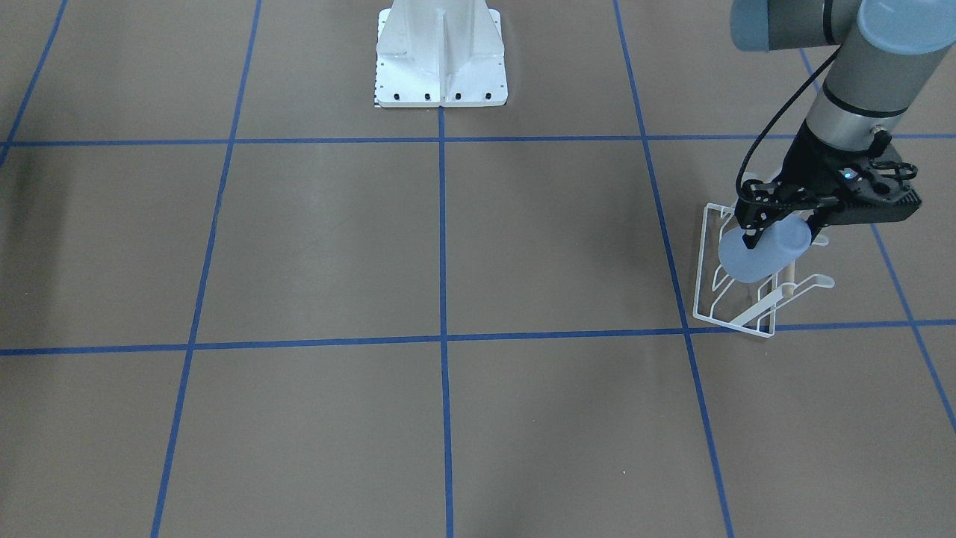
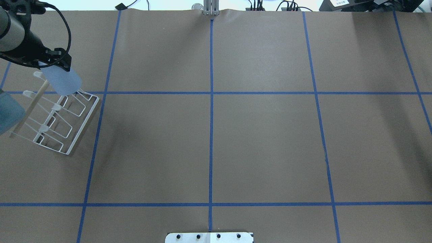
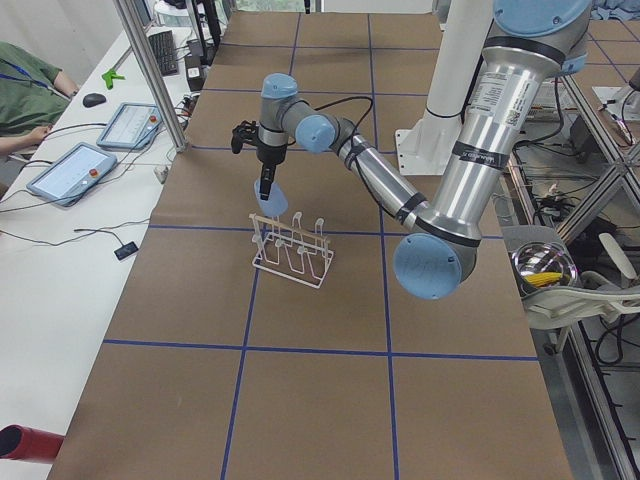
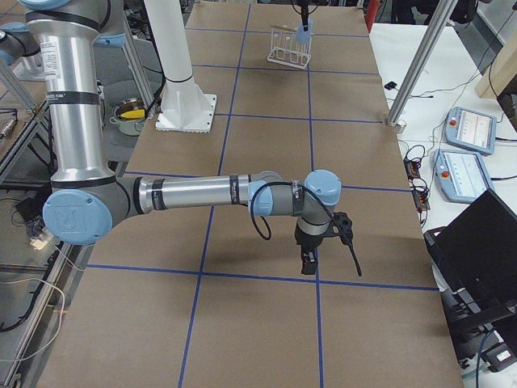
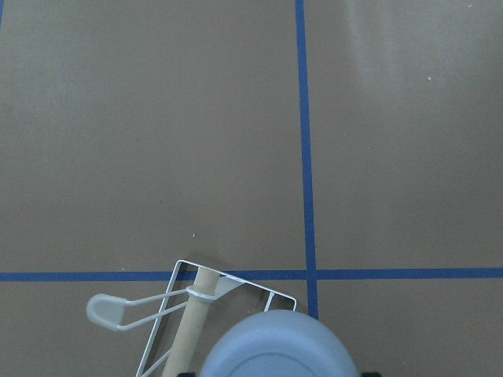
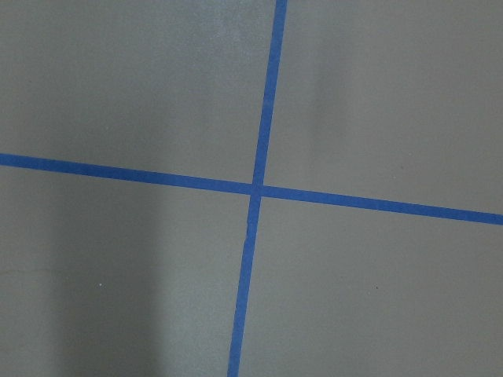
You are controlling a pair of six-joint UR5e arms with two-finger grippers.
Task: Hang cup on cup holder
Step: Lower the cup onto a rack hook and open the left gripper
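Cup, pale blue and tilted on its side, hangs in the left gripper directly over the cup holder, at the holder's end farthest from the robot. Both fingers press the cup's walls, 1 on each side, so the grip looks firm.

The cup sits just above the holder's wooden dowel and beside a bent prong. Whether any prong has entered the cup's mouth cannot be told from these views. By this reading the pickup and the carry are done. What is left is to settle the cup onto a prong, let go, and pull the arm clear.

The right gripper hangs low over the brown table, well apart from the holder, above a crossing of blue tape lines. It shows only in the side view, so its finger spacing cannot be told.

No brand or writing appears on the cup or the holder. A label band on the left arm in the side view is too small to read.
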